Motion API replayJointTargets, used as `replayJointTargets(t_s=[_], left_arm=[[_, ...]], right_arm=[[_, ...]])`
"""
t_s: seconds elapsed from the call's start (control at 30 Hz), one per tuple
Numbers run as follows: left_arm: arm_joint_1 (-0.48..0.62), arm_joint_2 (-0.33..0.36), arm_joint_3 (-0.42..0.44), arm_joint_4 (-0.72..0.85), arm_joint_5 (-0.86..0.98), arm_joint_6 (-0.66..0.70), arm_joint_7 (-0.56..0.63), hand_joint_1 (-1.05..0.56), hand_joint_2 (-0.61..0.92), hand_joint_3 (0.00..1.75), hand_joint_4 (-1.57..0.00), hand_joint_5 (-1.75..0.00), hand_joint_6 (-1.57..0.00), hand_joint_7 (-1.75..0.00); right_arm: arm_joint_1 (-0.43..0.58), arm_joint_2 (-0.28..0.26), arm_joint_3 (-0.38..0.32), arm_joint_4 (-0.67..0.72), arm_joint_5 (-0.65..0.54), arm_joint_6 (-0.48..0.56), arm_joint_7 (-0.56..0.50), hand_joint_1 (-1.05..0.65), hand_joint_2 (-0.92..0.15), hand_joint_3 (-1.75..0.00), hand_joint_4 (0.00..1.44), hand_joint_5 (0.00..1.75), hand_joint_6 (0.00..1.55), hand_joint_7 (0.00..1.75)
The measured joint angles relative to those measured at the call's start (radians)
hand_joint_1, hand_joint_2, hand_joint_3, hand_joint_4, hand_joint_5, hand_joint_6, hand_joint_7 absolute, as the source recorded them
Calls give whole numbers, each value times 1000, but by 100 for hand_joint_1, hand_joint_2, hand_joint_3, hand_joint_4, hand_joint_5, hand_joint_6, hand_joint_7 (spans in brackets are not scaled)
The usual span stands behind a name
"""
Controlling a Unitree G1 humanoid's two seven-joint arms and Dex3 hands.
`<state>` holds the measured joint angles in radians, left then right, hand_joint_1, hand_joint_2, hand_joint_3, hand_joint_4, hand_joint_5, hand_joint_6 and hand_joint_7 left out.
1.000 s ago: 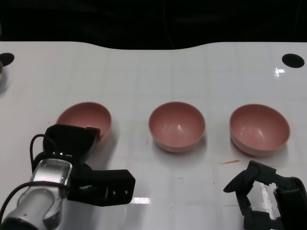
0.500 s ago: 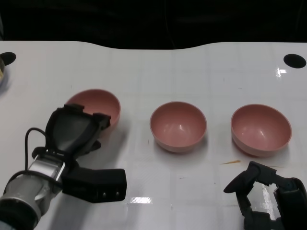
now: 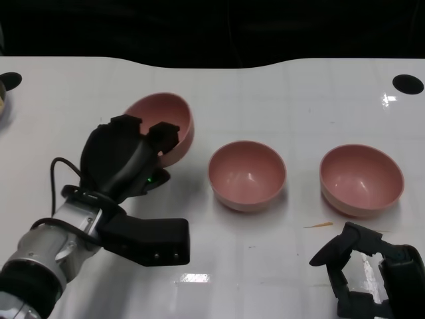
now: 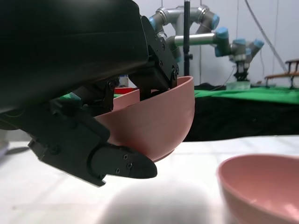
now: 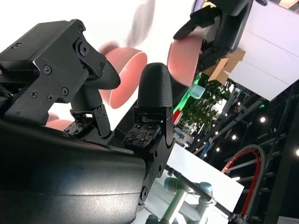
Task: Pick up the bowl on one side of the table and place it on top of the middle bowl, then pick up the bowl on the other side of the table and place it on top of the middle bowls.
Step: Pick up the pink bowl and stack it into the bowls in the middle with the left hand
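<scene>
The left hand is seen gripping the left bowl, with fingers hooked over the rim and into the inside while a lower finger is pressed under the outer wall. The bowl is held off the table, tilted with its opening turned toward the hand; in the left wrist view it is seen clear above the white surface, with a soft shadow cast below it. It is held left of the middle bowl, apart from it, over the table's left half.

The middle bowl is seated upright on the table, roughly centred between the left and right edges. The right bowl is seated upright on the right half, apart from the middle bowl and in line with it.

The right hand is placed near the table's front right corner, just in front of the right bowl and not touching it. Nothing is held in it; its fingers are curled nearly shut.

A dark round hole is seen near the far right corner. A thin tan sliver is lying on the table between the middle and right bowls, toward the front.
</scene>
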<state>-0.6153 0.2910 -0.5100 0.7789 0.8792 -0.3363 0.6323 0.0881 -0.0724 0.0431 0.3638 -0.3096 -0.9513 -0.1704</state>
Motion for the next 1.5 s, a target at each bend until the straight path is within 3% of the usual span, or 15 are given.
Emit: replayJointTargets(t_s=[0.07, 0.2, 0.63, 0.77, 0.8, 0.93, 1.0, 1.03, 1.1, 1.17, 1.2, 1.23, 1.3, 1.5], left_arm=[[-10, -17, 0, -8, -19, -39, 0, -15, 41, 107, -86, -175, -71, -174], [-36, -46, -3, -18, -26, -88, -6, -16, 41, 111, -88, -175, -73, -173], [-110, -127, -95, 36, -1, -141, -25, -17, 51, 85, -90, -175, -73, -175], [-115, -143, -125, 60, 19, -137, -45, -19, 53, 79, -89, -175, -81, -158], [-116, -146, -131, 63, 24, -130, -50, -22, 60, 62, -88, -175, -86, -139], [-127, -148, -159, 68, 48, -93, -104, -29, 81, 16, -83, -170, -95, -95], [-133, -147, -161, 66, 46, -85, -163, -28, 88, 8, -83, -123, -92, -68], [-136, -146, -161, 61, 46, -77, -201, -28, 90, 6, -82, -115, -92, -57], [-138, -140, -164, 27, 51, -39, -284, -36, 91, 3, -63, -64, -75, -20], [-138, -132, -168, -12, 63, 9, -350, -41, 91, 1, -50, -43, -66, -6], [-137, -127, -169, -33, 70, 32, -379, -52, 92, 4, -33, -30, -50, -3], [-136, -121, -171, -56, 75, 55, -411, -55, 92, 5, -27, -26, -45, -1], [-133, -111, -171, -97, 79, 82, -460, -77, 92, 25, -7, -16, -24, 0], [-97, -97, -166, -162, 53, 92, -537, -97, 92, 50, 0, 0, -2, 0]], right_arm=[[0, -1, 0, 2, 0, 0, 0, 9, -34, -134, 76, 164, 80, 120], [-1, -1, 0, 11, 0, -2, 0, 10, -34, -134, 77, 163, 80, 121], [-5, -1, 1, 17, -8, -2, -3, 8, -35, -133, 77, 165, 79, 122], [-7, -1, 1, 17, -11, -2, -11, 7, -35, -133, 76, 167, 79, 122], [-8, -1, 1, 17, -12, -2, -14, 7, -35, -133, 77, 168, 79, 122], [-9, -1, 1, 17, -13, -2, -17, 6, -35, -132, 77, 169, 79, 121], [-9, -1, 1, 17, -13, -2, -17, 7, -35, -133, 76, 169, 79, 122], [-9, -1, 1, 16, -13, -2, -17, 7, -34, -133, 76, 168, 79, 122], [-9, -1, 1, 14, -14, -2, -18, 6, -34, -134, 76, 167, 79, 122], [-9, -1, 1, 11, -16, -1, -18, 6, -34, -134, 76, 167, 79, 122], [-9, -1, 1, 9, -17, 0, -18, 6, -33, -134, 76, 166, 79, 122], [-8, -1, 1, 8, -18, 1, -18, 6, -33, -134, 76, 166, 79, 122], [-8, -1, 1, 7, -19, 1, -18, 8, -33, -136, 76, 165, 79, 123], [-8, -1, 2, 5, -19, 2, -18, 10, -32, -137, 77, 164, 79, 124]])
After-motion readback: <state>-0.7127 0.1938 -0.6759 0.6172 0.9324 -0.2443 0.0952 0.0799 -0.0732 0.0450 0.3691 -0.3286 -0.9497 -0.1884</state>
